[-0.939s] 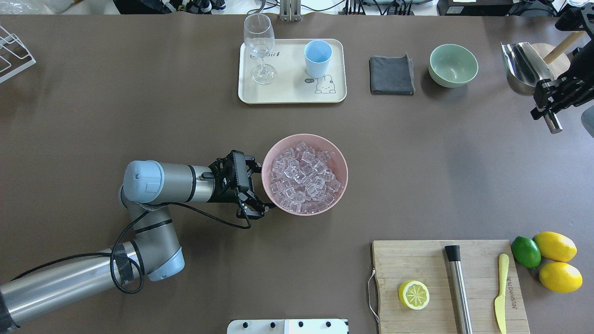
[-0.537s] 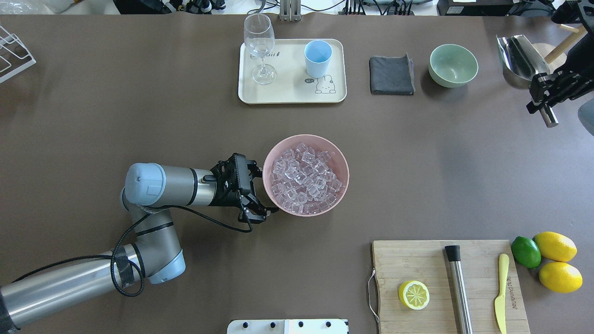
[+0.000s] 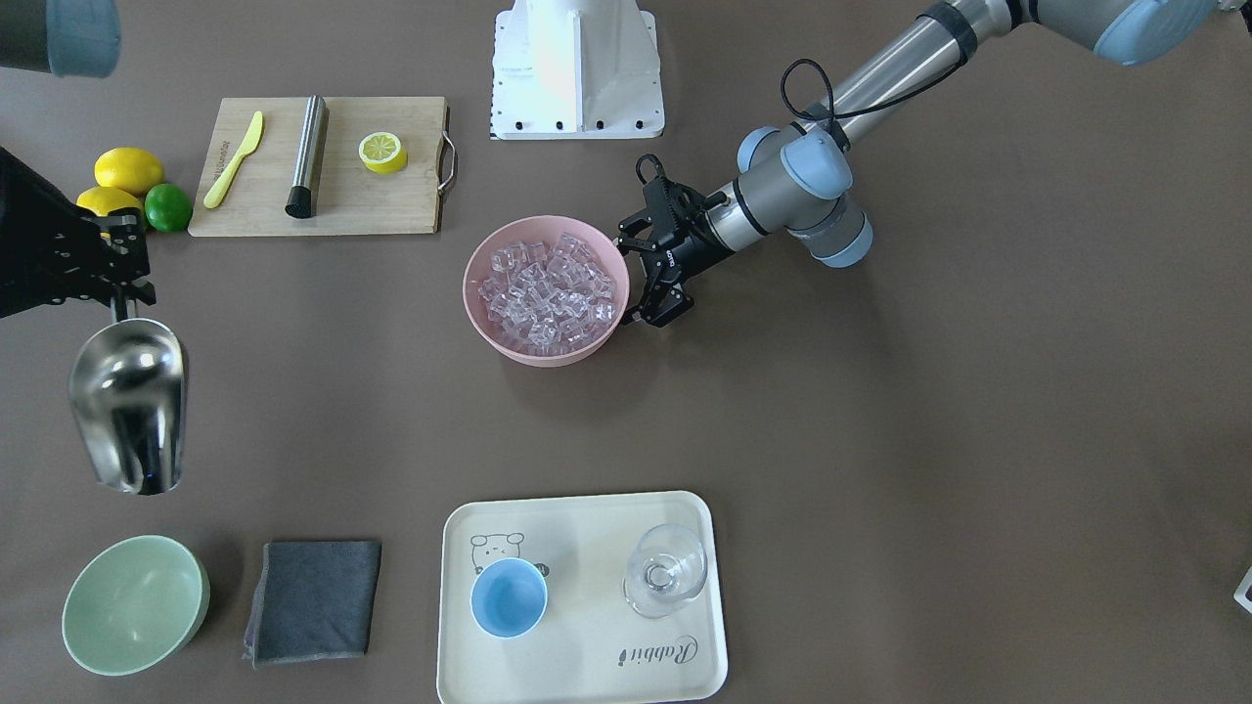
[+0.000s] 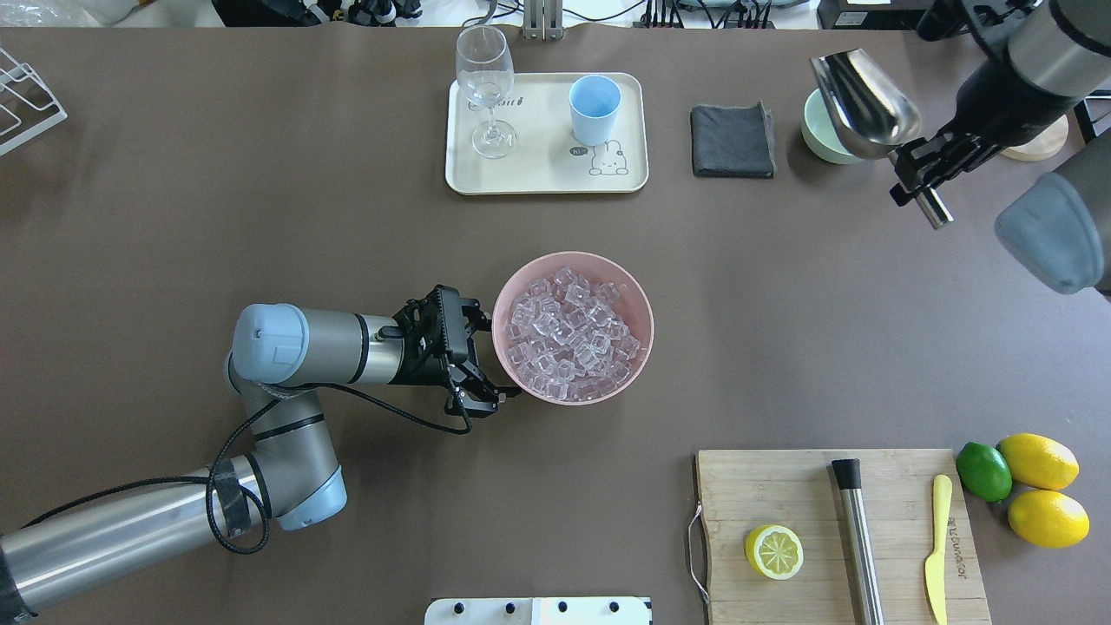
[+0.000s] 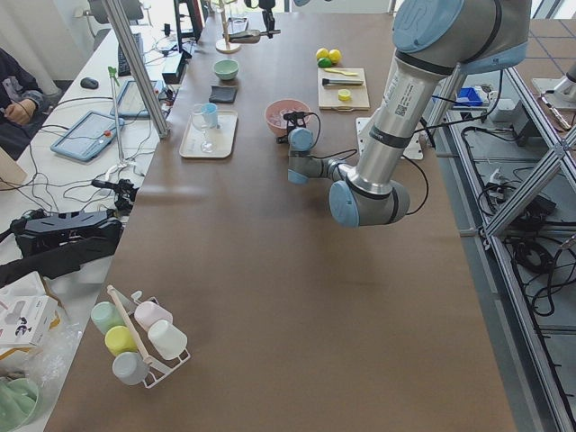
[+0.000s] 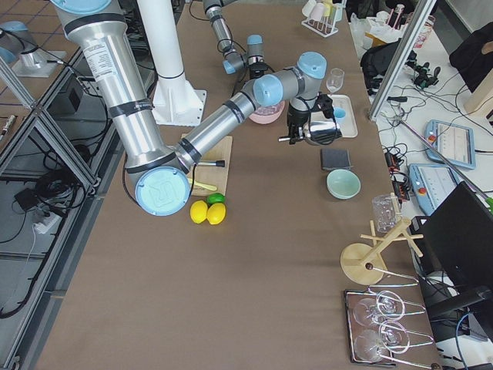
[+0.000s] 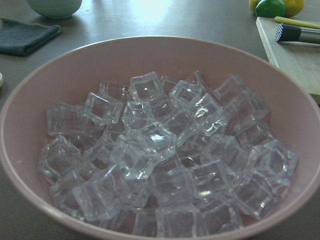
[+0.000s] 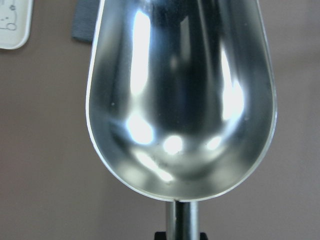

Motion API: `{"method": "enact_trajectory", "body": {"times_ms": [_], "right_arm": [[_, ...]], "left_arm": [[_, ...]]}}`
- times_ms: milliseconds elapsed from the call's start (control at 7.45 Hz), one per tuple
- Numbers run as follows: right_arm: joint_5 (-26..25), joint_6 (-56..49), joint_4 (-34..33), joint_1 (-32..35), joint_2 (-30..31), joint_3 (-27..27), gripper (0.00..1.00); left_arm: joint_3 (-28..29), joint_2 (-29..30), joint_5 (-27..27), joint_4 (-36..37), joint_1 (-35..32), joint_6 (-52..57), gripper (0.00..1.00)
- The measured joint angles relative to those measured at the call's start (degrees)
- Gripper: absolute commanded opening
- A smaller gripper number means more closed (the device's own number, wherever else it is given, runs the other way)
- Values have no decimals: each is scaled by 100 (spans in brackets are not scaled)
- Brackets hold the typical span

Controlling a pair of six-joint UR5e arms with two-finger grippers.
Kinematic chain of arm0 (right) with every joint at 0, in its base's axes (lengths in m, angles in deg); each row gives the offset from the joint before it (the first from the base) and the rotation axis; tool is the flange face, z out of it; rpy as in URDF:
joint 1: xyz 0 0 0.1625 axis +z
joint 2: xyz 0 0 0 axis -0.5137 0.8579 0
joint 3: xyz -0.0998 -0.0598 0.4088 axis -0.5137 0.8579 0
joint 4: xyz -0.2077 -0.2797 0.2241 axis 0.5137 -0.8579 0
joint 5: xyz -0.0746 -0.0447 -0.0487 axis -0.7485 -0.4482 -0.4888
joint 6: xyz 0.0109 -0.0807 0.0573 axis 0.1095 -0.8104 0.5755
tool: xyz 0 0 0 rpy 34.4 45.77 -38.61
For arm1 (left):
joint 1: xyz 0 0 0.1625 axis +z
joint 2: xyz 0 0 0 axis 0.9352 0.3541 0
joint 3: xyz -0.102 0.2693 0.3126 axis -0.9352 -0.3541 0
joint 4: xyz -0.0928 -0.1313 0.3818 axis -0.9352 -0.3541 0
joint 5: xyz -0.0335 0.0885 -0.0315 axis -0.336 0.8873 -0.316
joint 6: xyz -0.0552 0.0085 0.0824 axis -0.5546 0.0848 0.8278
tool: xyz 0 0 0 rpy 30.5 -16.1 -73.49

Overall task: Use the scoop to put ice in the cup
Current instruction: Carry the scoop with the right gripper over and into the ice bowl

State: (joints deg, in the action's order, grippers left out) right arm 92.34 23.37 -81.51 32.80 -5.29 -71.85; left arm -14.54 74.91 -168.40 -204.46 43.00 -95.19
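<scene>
The ice [image 4: 568,334] is a heap of clear cubes filling a pink bowl [image 4: 640,299] at mid-table; the left wrist view shows the ice [image 7: 160,150] close up. My left gripper [image 4: 488,351] is open, its fingers spread against the bowl's left rim. The shiny steel scoop [image 4: 868,104] hangs empty in the air at the far right, in front of the green bowl. My right gripper [image 4: 920,178] is shut on the scoop's handle. The right wrist view shows the scoop's bare trough [image 8: 182,95]. The light-blue cup [image 4: 594,108] stands upright on a cream tray [image 4: 547,178] at the back.
A wine glass [image 4: 484,87] shares the tray. A grey cloth [image 4: 732,141] and a pale-green bowl [image 4: 820,137] lie right of it. A cutting board [image 4: 781,486] at front right carries a lemon half, a steel rod and a yellow knife, beside lemons and a lime [image 4: 983,471].
My right arm has carried the scoop left and away from the table's right edge, to in front of the green bowl. The left gripper and pink bowl shifted slightly right.
</scene>
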Motion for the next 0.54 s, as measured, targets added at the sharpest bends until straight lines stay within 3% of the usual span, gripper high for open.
{"method": "enact_trajectory", "body": {"times_ms": [537], "right_arm": [[-483, -2133, 94, -736, -56, -248, 0]], "left_arm": [[-5, 0, 7, -1, -2, 0, 97]]}}
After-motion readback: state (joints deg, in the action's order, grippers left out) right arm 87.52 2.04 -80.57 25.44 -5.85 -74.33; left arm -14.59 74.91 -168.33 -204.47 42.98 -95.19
